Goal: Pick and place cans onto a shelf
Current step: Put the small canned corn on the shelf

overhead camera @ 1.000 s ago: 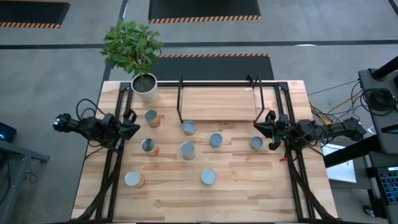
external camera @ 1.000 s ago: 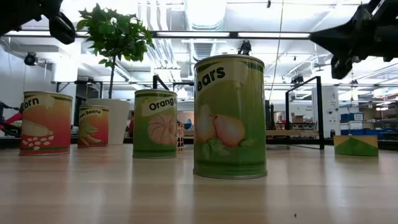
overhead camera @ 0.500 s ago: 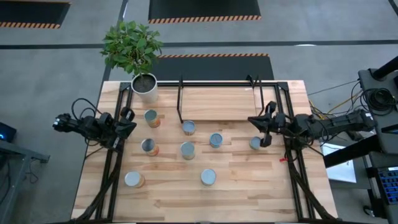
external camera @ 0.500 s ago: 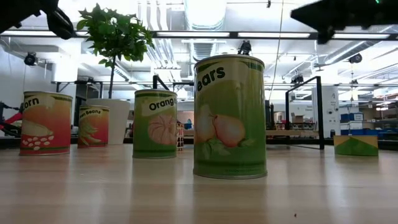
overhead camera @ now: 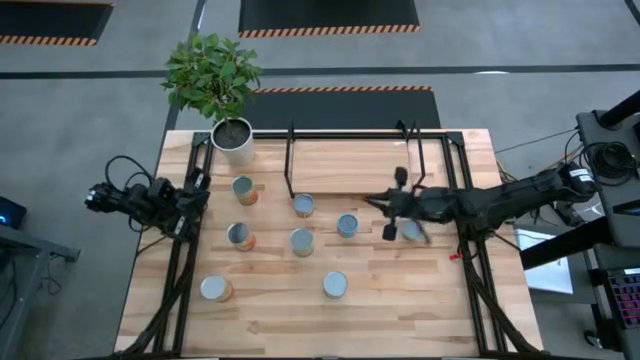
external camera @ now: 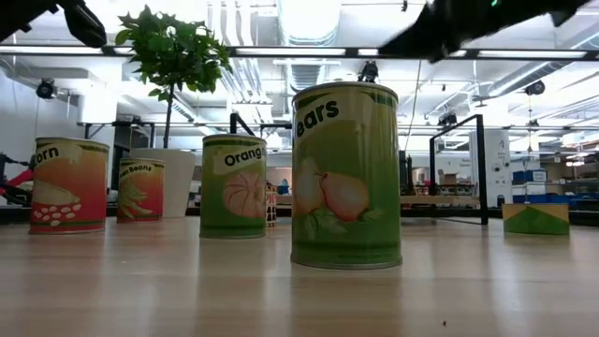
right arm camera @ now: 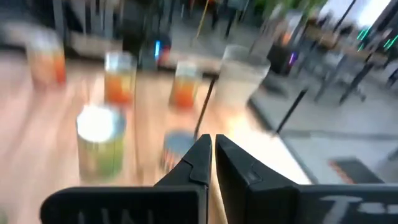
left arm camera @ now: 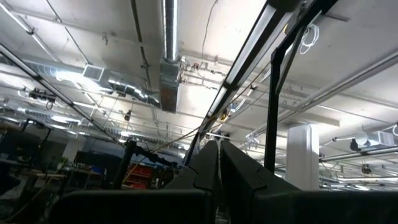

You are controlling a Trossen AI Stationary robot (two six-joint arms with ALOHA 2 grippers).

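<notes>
Several cans with silvery tops stand upright on the wooden table: one [overhead camera: 303,206] by the shelf's front, others [overhead camera: 347,225], [overhead camera: 302,241], [overhead camera: 240,236], [overhead camera: 244,189], [overhead camera: 335,285], [overhead camera: 215,289]. One more can [overhead camera: 412,231] stands partly under my right arm. The shelf [overhead camera: 350,165], black rods around a light board, stands at the far middle. My right gripper [overhead camera: 372,204] is shut and empty, above the table just right of the middle cans; it also shows in its wrist view [right arm camera: 213,149]. My left gripper [overhead camera: 197,196] is shut and empty at the left edge, pointing upward [left arm camera: 217,155].
A white pot with a green plant [overhead camera: 232,138] stands at the far left corner, beside the shelf. Black frame rails run along the table's left side [overhead camera: 178,270] and right side [overhead camera: 480,280]. In the low view the pear can [external camera: 346,175] stands nearest.
My right gripper has swung from the table's right edge toward the left, out over the table, and now stands past the rightmost can, close to the middle cans. My left gripper has drawn back a little toward the left edge. No can has moved.
</notes>
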